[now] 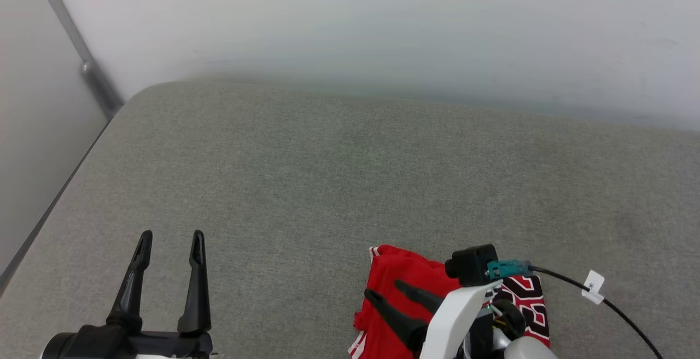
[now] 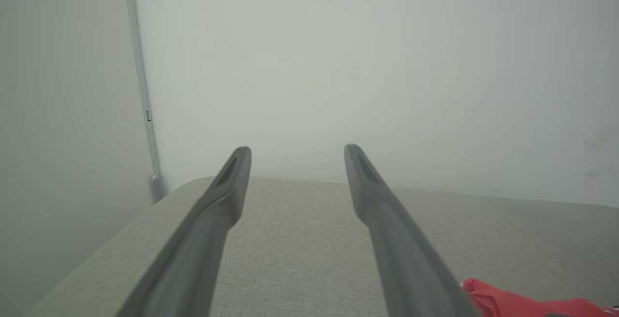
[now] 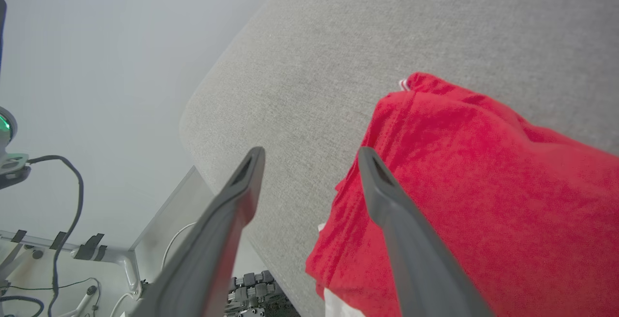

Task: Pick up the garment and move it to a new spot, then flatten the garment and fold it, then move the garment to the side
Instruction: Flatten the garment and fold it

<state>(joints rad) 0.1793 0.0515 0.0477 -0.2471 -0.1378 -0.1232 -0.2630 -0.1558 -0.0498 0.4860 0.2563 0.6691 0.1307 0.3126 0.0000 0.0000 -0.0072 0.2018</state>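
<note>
Currently finds the garment [image 1: 402,268] as a compact red bundle at the near right of the grey desk [image 1: 328,184]. Finds the right gripper [image 1: 388,290] over its left part, fingers [image 3: 396,220] spread wide apart and clasping nothing. Finds the left gripper [image 1: 172,234] well apart to the left, above bare desk, fingers likewise wide and empty

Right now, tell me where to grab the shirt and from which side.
Grip the shirt at its bunched left edge, from above: folds look thickest there, and the open right pincer straddles that edge, half over cloth, half over bare cushion.
</note>
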